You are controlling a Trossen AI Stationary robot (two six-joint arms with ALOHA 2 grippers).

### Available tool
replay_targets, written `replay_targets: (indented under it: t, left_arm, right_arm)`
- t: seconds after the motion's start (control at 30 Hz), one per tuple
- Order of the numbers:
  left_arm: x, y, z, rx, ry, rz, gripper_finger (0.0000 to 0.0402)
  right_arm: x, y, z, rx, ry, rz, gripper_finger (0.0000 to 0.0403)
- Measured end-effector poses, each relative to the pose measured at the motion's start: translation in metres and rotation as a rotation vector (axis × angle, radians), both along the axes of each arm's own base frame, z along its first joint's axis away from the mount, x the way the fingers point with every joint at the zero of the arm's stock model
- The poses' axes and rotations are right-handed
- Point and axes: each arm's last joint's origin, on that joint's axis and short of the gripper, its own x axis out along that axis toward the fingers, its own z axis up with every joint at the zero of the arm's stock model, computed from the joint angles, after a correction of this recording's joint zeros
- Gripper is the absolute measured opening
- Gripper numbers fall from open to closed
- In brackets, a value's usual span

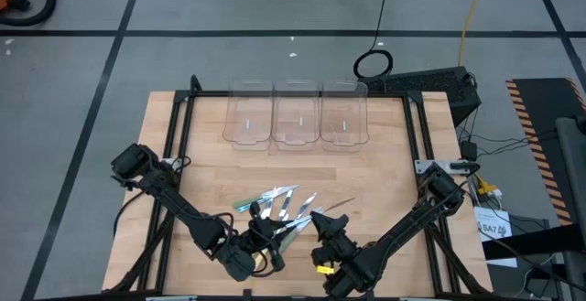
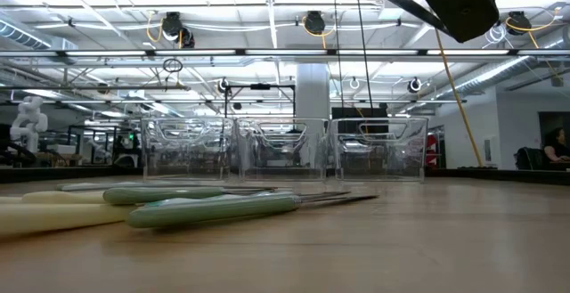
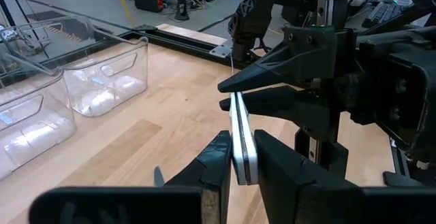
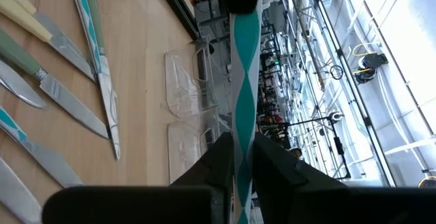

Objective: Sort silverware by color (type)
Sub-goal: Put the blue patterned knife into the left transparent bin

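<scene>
Three bins point(image 1: 297, 123) stand side by side along the far edge of the desk point(image 1: 385, 173). The silverware point(image 1: 279, 205) lies fanned out near the front edge, well apart from them, between the left gripper point(image 1: 263, 244) and the right gripper point(image 1: 322, 223).

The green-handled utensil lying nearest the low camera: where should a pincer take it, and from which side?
Take the green-handled utensil by its handle, from straight above, fingers across its narrow width: it lies flat on the table, and the handle is its thickest part, while the thin metal end hugs the wood. The left pincer and right pincer both hold a teal-striped utensil.
</scene>
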Motion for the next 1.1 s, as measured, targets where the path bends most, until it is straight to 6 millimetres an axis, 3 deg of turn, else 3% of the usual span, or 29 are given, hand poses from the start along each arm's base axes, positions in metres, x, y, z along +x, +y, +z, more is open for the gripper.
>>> replay_targets:
  t: [0.23, 1.1]
  left_arm:
    - [0.0002, 0.0, 0.0002, -0.011, -0.005, 0.001, 0.0081]
    - [0.0017, 0.001, 0.0013, -0.017, -0.013, 0.0, 0.0081]
  right_arm:
    - [0.0002, 0.0002, 0.0, 0.003, -0.002, 0.0, 0.0036]
    - [0.0003, 0.0, -0.0001, 0.005, 0.002, 0.0, 0.0036]
